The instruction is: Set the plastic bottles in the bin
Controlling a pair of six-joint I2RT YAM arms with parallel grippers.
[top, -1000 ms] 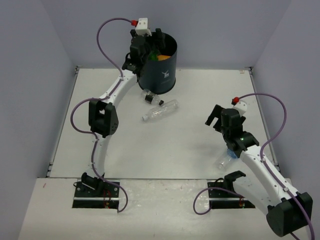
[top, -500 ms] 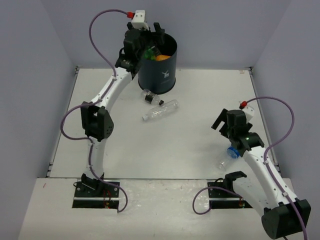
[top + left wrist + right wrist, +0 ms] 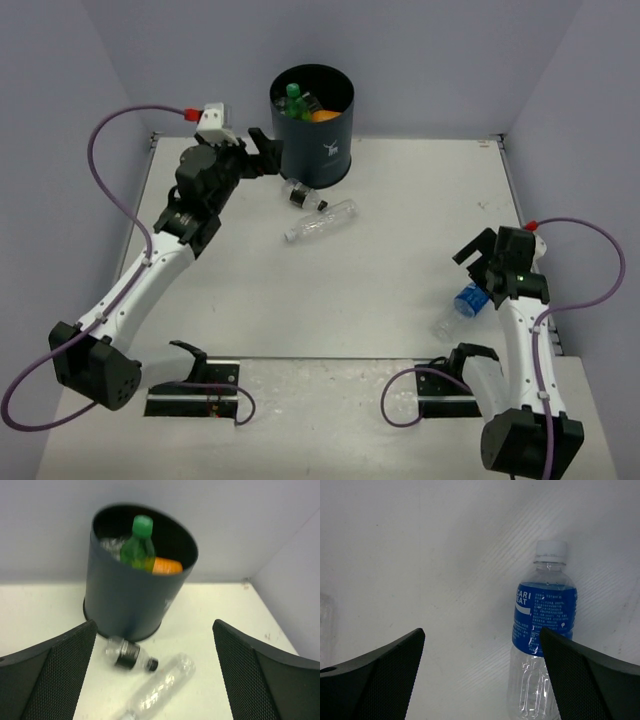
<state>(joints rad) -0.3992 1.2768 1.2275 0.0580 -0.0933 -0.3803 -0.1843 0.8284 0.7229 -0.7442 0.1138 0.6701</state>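
Top external view: we see the bin (image 3: 322, 158) standing upright at the far edge of the desk (image 3: 350, 290), with a green bottle (image 3: 293, 97) and an orange bottle (image 3: 323, 116) showing inside its rim. The left end effector (image 3: 263, 152) hangs just beside the bin's wall, its jaws spread and carrying nothing. A black-capped bottle (image 3: 300, 193) lies at the foot of the bin, and a longer clear bottle (image 3: 322, 221) lies just beyond it, nearer the arms. The right end effector (image 3: 476, 270) is spread wide above the desk, close to a blue-labelled bottle (image 3: 462, 303) that lies near the desk's front right corner. Left wrist view: we look between two parted fingers (image 3: 50, 680) at the bin, the green bottle upright within it and the orange one beside that; the black-capped and clear bottles lie on the desk before it. Right wrist view: the blue-labelled bottle lies flat on the desk, white cap pointing away, and the fingers (image 3: 375, 675) stand apart, gripping nothing.
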